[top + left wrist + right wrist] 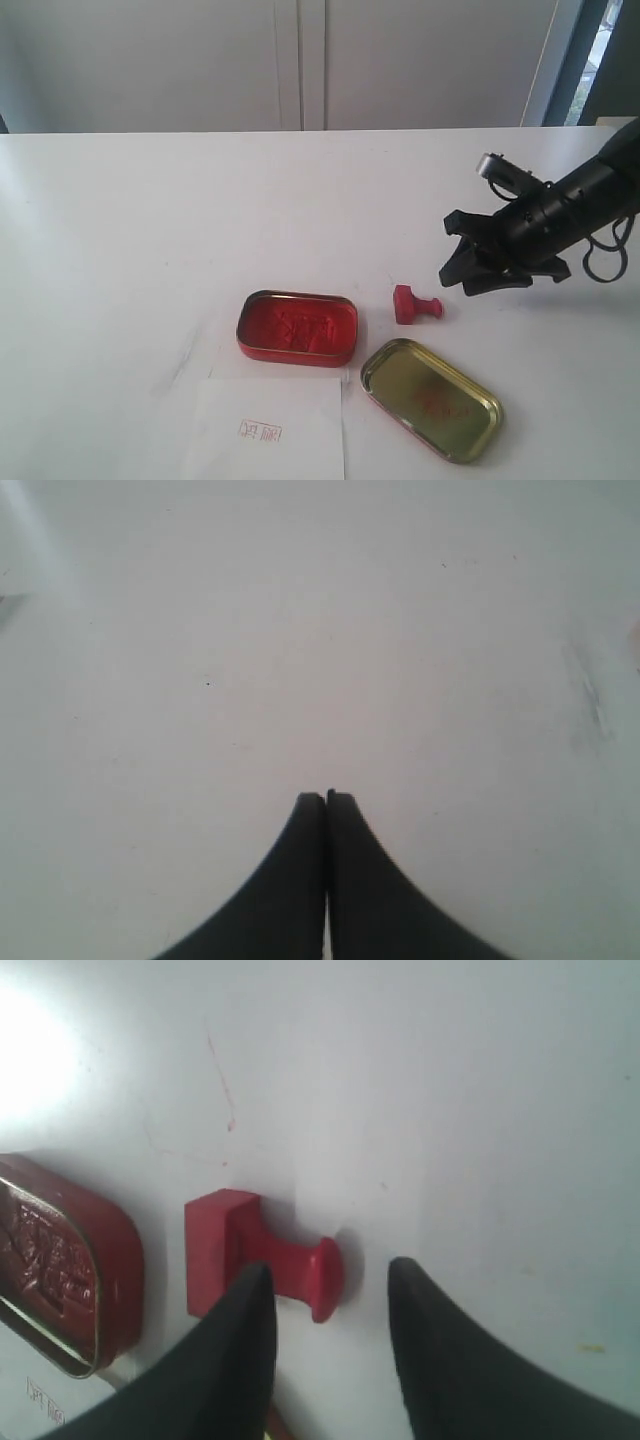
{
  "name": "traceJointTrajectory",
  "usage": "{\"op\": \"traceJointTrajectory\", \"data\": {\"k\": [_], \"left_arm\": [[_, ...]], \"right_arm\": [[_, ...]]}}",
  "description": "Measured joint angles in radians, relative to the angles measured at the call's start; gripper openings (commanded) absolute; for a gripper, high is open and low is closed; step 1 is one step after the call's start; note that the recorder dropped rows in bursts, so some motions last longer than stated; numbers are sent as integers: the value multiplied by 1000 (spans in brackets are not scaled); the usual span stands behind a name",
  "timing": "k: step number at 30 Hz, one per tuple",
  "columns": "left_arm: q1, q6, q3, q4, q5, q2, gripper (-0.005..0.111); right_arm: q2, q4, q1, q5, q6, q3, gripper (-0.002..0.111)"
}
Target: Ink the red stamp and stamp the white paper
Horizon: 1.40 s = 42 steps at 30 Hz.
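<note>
The red stamp (pixel 415 305) lies on its side on the white table, its knob pointing right, between the red ink tin (pixel 297 327) and my right gripper (pixel 462 272). In the right wrist view the red stamp (pixel 262 1257) rests just beyond the open gripper (pixel 328 1272), with nothing between the fingers. The white paper (pixel 266 430) lies at the front edge and carries a small red square print. My left gripper (pixel 326 797) is shut over bare table and does not show in the exterior view.
A gold tin lid (pixel 430 397) lies open-side up at the front right of the ink tin. The ink tin (pixel 62 1265) also shows in the right wrist view. A wall and cabinet doors stand behind the table.
</note>
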Motion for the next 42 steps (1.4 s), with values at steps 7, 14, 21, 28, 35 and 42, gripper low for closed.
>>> {"op": "traceJointTrajectory", "data": {"k": [7, 14, 21, 28, 35, 42], "left_arm": [[0, 0, 0, 0, 0, 0, 0], [0, 0, 0, 0, 0, 0, 0], [0, 0, 0, 0, 0, 0, 0], [0, 0, 0, 0, 0, 0, 0], [0, 0, 0, 0, 0, 0, 0], [0, 0, 0, 0, 0, 0, 0]], "right_arm": [[-51, -71, -2, 39, 9, 0, 3], [-112, -223, -2, 70, 138, 0, 0], [-255, -421, -4, 44, 308, 106, 0], [-454, -466, -8, -64, 378, 274, 0], [-665, -561, -13, -120, 479, 392, 0], [-897, -593, -72, -161, 505, 484, 0]]}}
